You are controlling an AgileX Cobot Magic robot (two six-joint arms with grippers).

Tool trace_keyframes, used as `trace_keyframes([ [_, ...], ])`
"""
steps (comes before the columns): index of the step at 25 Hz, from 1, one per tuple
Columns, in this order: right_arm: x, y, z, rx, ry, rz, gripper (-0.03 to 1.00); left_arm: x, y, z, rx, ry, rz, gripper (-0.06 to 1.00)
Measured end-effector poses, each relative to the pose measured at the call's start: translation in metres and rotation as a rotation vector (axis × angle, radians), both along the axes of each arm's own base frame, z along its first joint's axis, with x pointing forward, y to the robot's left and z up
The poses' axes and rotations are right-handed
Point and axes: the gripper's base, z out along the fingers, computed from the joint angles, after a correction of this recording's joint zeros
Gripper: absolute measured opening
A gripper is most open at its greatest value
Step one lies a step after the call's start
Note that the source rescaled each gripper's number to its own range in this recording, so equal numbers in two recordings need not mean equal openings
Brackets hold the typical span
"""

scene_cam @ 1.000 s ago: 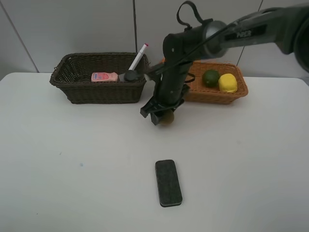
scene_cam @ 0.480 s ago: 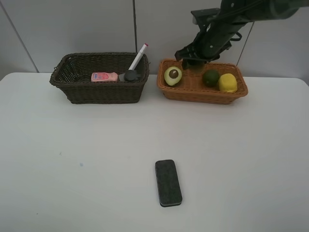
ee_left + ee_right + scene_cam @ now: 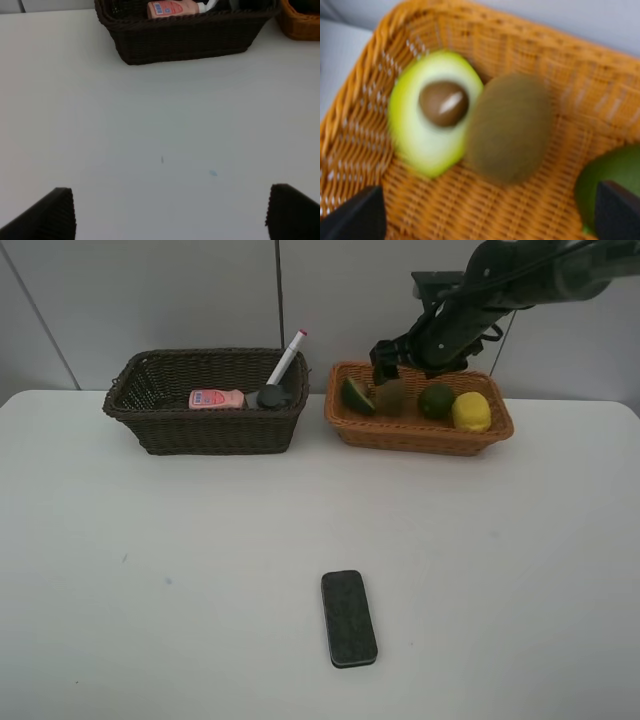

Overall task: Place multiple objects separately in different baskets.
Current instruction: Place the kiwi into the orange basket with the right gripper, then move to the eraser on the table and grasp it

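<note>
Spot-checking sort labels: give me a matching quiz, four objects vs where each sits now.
Objects:
1. brown kiwi
2. pink bottle
3. black eraser
4. yellow lemon

Places:
A. bare table, near front
B. dark brown basket
C. orange-tan basket, right end
D. orange-tan basket, beside halved avocado

Pairs: 1-D, 2-B, 3-A, 4-C

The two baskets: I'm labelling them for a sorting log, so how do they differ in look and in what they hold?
The dark brown basket looks deeper; the orange-tan basket looks shallower. The dark one holds a pink bottle and a red-capped marker leaning on its rim; the orange one holds a halved avocado, kiwi, green fruit and lemon. Both are rectangular wicker, side by side at the table's back.
</note>
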Motion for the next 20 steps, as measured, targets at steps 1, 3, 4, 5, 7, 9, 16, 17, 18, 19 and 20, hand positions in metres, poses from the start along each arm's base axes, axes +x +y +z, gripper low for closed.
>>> trace_keyframes([
  [1,-0.002,0.000,0.001,0.000,0.016,-0.006,0.99,0.000,0.000,0.000,0.000,0.000,0.000,1.00],
  [3,-0.006,-0.002,0.006,-0.005,0.048,-0.013,0.99,0.000,0.000,0.000,0.000,0.000,0.000,1.00],
  [4,-0.009,-0.003,0.011,-0.007,0.067,-0.017,1.00,0.000,0.000,0.000,0.000,0.000,0.000,1.00],
  [5,-0.012,-0.004,0.014,-0.009,0.088,-0.022,1.00,0.000,0.000,0.000,0.000,0.000,0.000,1.00],
  [7,-0.021,-0.005,0.025,-0.007,0.138,-0.031,1.00,0.000,0.000,0.000,0.000,0.000,0.000,1.00],
  [9,-0.031,-0.007,0.032,-0.007,0.213,-0.034,1.00,0.000,0.000,0.000,0.000,0.000,0.000,1.00],
  [16,-0.065,-0.016,0.035,-0.090,0.529,-0.051,1.00,0.000,0.000,0.000,0.000,0.000,0.000,1.00],
  [17,-0.069,-0.017,0.035,-0.090,0.540,-0.063,1.00,0.000,0.000,0.000,0.000,0.000,0.000,1.00],
  [18,-0.075,-0.019,0.034,-0.091,0.558,-0.079,1.00,0.000,0.000,0.000,0.000,0.000,0.000,1.00],
  [19,-0.081,-0.021,0.033,-0.091,0.574,-0.096,1.00,0.000,0.000,0.000,0.000,0.000,0.000,1.00],
  [20,-0.089,-0.024,0.032,-0.092,0.593,-0.114,1.00,0.000,0.000,0.000,0.000,0.000,0.000,1.00],
])
